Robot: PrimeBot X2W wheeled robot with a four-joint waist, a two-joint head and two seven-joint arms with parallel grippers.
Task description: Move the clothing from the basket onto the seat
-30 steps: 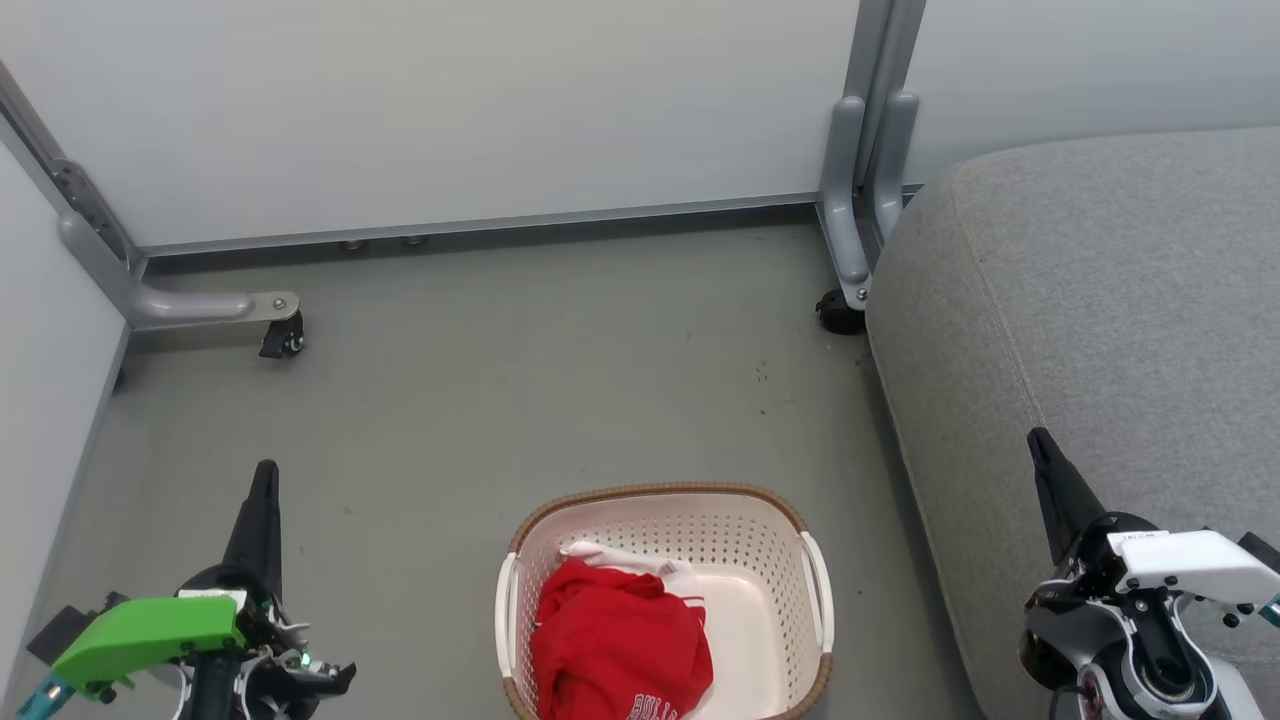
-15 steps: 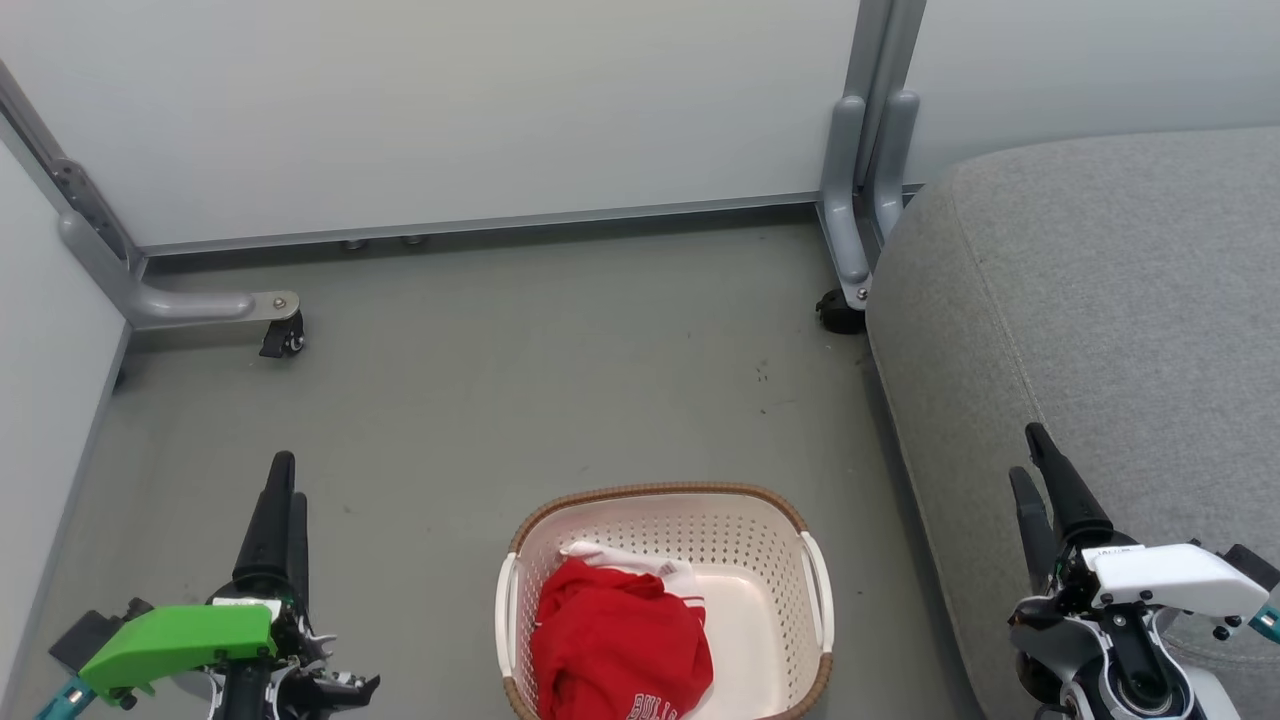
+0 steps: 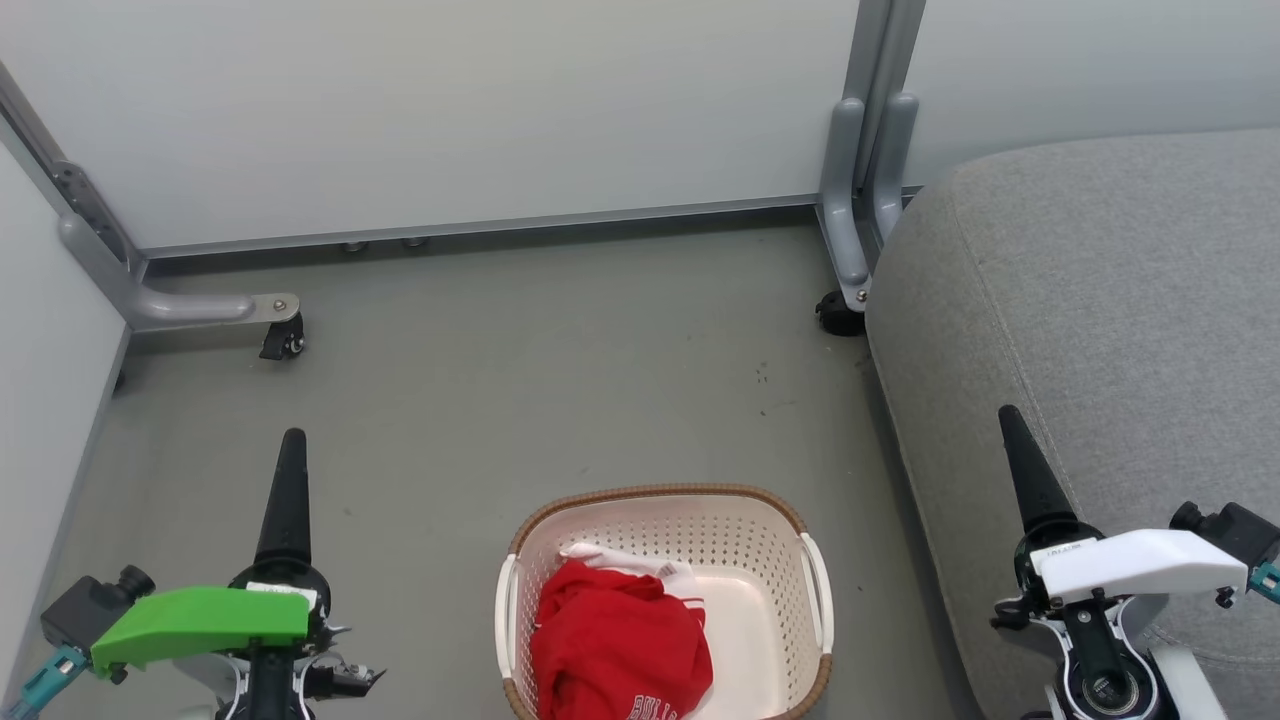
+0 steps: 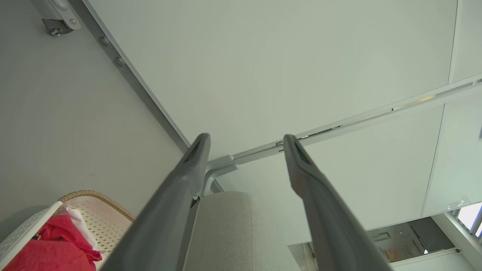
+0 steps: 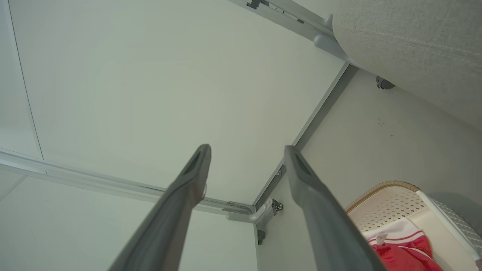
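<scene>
On the floor beside the seat [image 3: 1120,300], the red jersey [image 3: 615,645] lies bunched in the left half of the basket [image 3: 660,490]. The left gripper [image 4: 245,138] and right gripper [image 5: 246,147] both gape wide and empty. Best to pinch the jersey's highest fold, clear of the rim.

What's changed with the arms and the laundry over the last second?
Both grippers opened: the left gripper and right gripper now have their fingers apart, and each shifted slightly up the head view. Nothing was grasped. The clothing stayed in the basket, beside the seat.

Dark fingers [image 4: 173,203] spread wide, red clothing [image 4: 49,252] in basket [image 4: 101,220] lower left, grey seat [image 4: 226,226] between fingers, pale wall [image 4: 282,56] behind
</scene>
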